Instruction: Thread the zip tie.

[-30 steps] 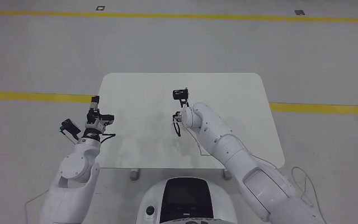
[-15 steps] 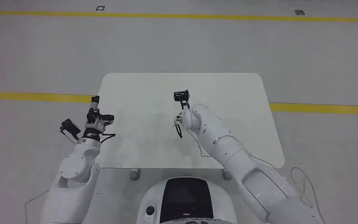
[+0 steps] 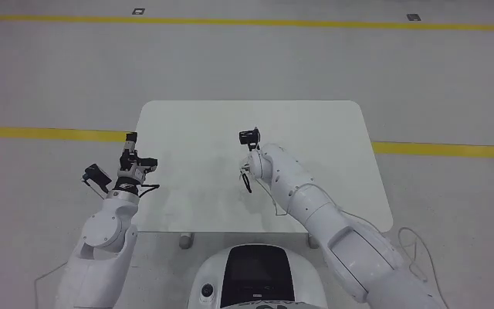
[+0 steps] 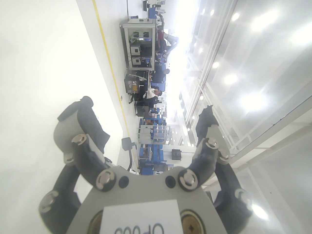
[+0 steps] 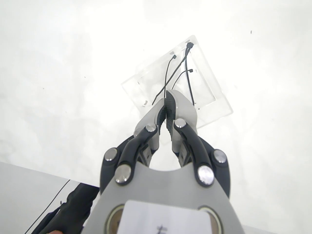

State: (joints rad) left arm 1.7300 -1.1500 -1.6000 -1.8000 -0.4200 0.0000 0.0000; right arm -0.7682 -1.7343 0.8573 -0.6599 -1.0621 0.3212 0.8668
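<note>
Holding none of the zip ties, the R claw (image 5: 166,101) is fully shut over the clear tray (image 5: 214,108) on the table (image 3: 324,131). L claw (image 4: 145,109) sits wide open, empty, at the table's left edge, well apart. Risks: thin tail slips out of the grip; crossed spare ties (image 5: 189,45) snag & lift w/ it; limp strap droops, so the L claw misses the head at handoff.

White table (image 3: 193,139), yellow floor line (image 3: 231,22), perhaps a clear tray (image 5: 219,108).
</note>
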